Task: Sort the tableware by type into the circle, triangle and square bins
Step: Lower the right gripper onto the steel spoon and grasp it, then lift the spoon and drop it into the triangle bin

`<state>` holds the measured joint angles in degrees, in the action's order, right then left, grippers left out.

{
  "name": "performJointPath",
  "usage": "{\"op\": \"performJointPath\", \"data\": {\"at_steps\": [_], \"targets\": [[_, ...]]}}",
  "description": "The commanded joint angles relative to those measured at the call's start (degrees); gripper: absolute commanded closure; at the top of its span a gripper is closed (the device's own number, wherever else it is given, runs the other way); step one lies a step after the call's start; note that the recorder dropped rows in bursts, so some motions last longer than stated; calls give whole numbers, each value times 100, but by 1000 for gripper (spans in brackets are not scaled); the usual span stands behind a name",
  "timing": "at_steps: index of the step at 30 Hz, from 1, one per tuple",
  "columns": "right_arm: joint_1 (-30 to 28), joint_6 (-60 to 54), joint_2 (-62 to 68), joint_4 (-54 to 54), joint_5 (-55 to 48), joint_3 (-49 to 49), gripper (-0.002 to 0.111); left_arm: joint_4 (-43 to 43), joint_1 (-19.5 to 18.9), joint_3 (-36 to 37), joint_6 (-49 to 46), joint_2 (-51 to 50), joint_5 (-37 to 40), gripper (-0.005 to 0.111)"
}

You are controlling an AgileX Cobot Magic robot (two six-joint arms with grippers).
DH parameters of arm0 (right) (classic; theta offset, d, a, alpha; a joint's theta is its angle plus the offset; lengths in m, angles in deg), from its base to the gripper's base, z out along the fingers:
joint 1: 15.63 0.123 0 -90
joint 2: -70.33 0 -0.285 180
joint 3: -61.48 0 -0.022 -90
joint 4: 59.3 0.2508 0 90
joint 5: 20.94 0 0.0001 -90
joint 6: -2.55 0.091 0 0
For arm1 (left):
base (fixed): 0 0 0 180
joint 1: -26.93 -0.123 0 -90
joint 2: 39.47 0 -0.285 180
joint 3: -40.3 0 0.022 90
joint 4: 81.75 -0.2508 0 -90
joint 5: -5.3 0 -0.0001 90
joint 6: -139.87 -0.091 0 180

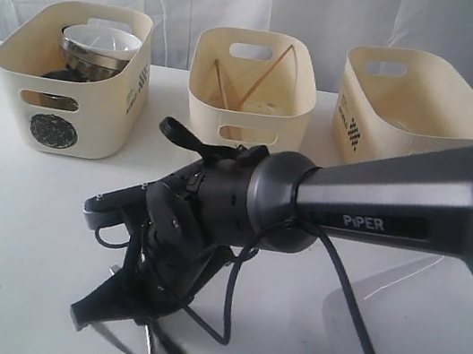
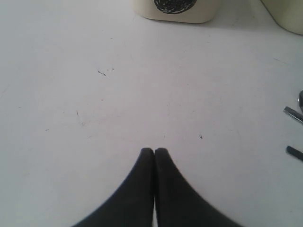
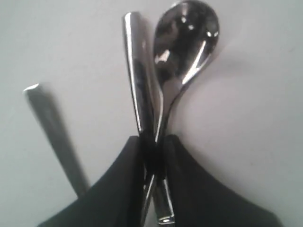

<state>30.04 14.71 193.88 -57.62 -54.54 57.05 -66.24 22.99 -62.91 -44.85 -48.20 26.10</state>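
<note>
While the left gripper (image 2: 154, 153) sits closed and empty, the right gripper (image 3: 154, 142) pinches a spoon (image 3: 187, 42) and another steel handle (image 3: 139, 71), both pointing lengthwise out of its jaws, down at the table (image 3: 260, 118).

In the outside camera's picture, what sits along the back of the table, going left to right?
The circle-marked tub holding a steel bowl → middle tub with wooden chopsticks → right tub.

The exterior view looks from a raised spot across the table (image 1: 1, 228) at the circle tub (image 1: 90, 130) and 2 more tubs (image 1: 208, 100), with the right arm (image 1: 376, 210) close before it. The left wrist view faces along the table toward the same circle tub's front. The right wrist view sits close over the steel spoon (image 3: 187, 42).
</note>
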Motion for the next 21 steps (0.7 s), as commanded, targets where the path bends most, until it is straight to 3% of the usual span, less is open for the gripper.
{"op": "performJointPath", "data": {"at_steps": [1, 10, 21], "targets": [[-8, 861, 60, -1115, 222, -32, 96, 58, -3, 43, 27, 29, 240, 107], [-168, 1121, 1, -1421, 896, 6, 108, 58, -3, 43, 27, 29, 240, 107], [-168, 834, -1054, -1590, 621, 382, 108, 58, -3, 43, 27, 29, 240, 107]]}}
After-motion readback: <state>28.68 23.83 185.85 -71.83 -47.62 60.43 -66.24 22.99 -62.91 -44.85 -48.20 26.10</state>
